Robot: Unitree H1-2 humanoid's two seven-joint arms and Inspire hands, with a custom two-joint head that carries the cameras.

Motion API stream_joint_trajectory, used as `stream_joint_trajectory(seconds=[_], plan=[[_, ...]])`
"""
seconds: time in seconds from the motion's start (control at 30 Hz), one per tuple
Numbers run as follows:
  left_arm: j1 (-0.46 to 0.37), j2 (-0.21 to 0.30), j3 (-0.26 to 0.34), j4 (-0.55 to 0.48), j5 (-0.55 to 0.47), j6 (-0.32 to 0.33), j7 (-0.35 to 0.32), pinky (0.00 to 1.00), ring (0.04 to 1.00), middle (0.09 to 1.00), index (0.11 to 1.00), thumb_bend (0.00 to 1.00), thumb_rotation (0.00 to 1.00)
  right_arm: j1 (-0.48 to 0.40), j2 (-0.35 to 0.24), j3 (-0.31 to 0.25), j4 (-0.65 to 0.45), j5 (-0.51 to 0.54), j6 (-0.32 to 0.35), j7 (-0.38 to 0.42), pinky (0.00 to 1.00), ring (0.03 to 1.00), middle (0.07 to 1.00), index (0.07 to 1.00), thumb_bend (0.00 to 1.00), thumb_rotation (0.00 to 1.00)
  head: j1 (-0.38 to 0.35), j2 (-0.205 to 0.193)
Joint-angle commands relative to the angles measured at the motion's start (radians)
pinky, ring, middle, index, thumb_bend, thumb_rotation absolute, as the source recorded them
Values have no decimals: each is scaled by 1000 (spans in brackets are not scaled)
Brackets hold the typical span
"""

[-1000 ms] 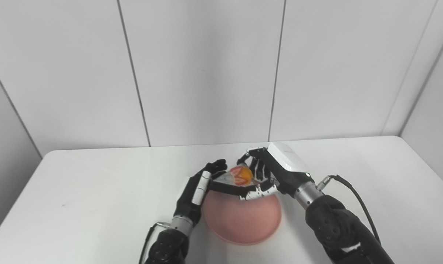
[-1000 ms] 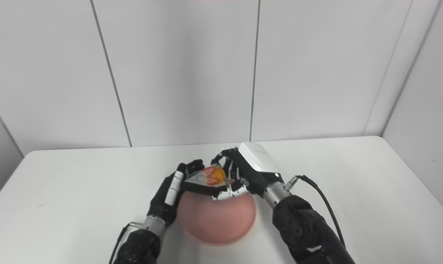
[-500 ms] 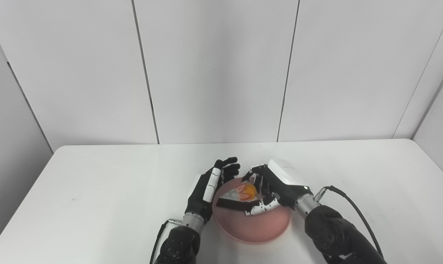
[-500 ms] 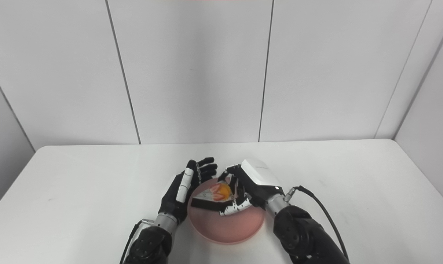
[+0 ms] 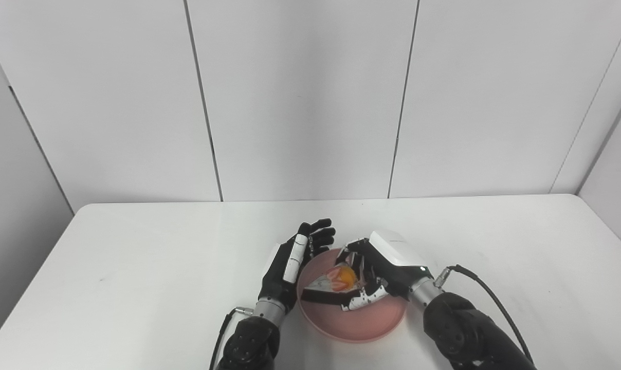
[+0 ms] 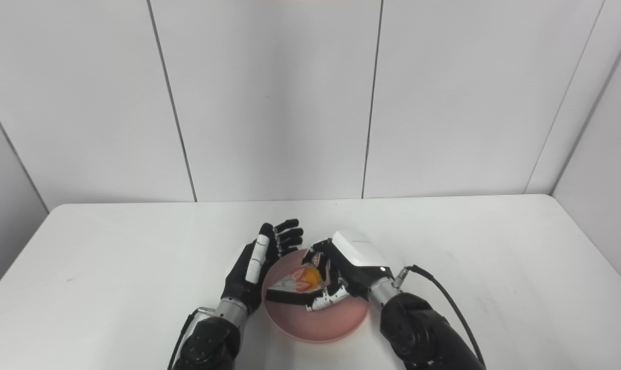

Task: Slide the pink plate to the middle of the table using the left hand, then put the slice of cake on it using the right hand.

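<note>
We saw the white surface (image 5: 135, 267) carrying the pink plate (image 5: 364, 324) near its middle. Our right hand (image 5: 380, 270) was clamped on the slice of cake (image 5: 333, 285), low over the plate. Our left hand (image 5: 295, 259) stood beside the rim, fingers apart, holding nothing.

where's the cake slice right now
The cake is near the table's front centre, over the left part of the pink plate, gripped by the right robot hand. The open left robot hand stands just left of the plate's rim.
</note>
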State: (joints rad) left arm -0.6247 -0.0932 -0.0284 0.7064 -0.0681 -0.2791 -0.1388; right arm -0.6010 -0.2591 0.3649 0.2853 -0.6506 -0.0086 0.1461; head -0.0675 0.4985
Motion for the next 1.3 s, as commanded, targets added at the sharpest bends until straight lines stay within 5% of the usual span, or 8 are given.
stream_joint_trajectory(seconds=[0.0,0.13,0.2,0.27,0.47,0.9,1.1,1.27], plan=[[18,-4,2,1,-12,-16,-12,828,805,789,746,843,1000,-45,0,-7,-12,9,-35,-14,202,270,471,485,526,6,-1,0],[18,3,-5,-2,-7,-23,-15,813,811,791,758,825,1000,-47,-3,-8,-8,18,-45,-13,247,319,476,489,527,12,-3,0],[20,5,-7,-11,-4,-19,-13,783,799,786,755,807,1000,-48,-11,-2,-10,12,-56,-15,323,403,507,495,520,136,-4,0],[22,6,-8,-19,-7,-15,-15,774,801,803,766,787,1000,-47,-19,3,-24,2,-52,-5,476,555,624,672,880,478,-5,0],[22,12,-10,-25,-12,-17,-29,768,810,818,803,775,1000,-40,-31,7,-55,-21,-33,3,709,797,814,758,998,629,-7,-1],[34,14,6,-57,-26,18,-37,820,811,812,782,784,1000,-14,-17,-25,-91,-32,-50,-62,734,894,935,915,1000,678,-22,0],[46,13,2,-75,-8,8,-7,840,852,827,773,770,994,23,8,-83,-102,20,-130,-175,721,867,899,902,892,822,-18,2],[64,-6,9,-96,51,-33,98,855,858,825,788,800,965,69,76,-198,-53,162,-267,-325,757,849,860,850,797,926,-13,3]])
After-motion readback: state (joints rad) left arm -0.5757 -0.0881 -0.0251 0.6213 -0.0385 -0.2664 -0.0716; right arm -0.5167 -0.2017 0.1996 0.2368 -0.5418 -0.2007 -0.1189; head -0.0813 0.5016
